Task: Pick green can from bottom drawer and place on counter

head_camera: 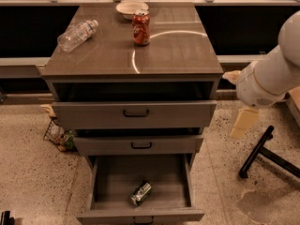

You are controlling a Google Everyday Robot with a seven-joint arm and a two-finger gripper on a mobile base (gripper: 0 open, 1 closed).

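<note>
The green can (pixel 141 193) lies on its side on the floor of the open bottom drawer (pixel 108 173), near the drawer's front middle. The counter (pixel 164 50) is the glossy grey-brown cabinet top with a pale curved reflection. My gripper (pixel 239 100) is at the end of the white arm to the right of the cabinet, level with the top drawer. It is well above and to the right of the can and touches nothing.
On the counter stand a red soda can (pixel 141 27) and a white bowl (pixel 131 7), and a clear water bottle (pixel 77 34) lies there. The top two drawers are partly open. A wire basket (pixel 58 136) sits on the floor at left, a black chair base (pixel 265 153) at right.
</note>
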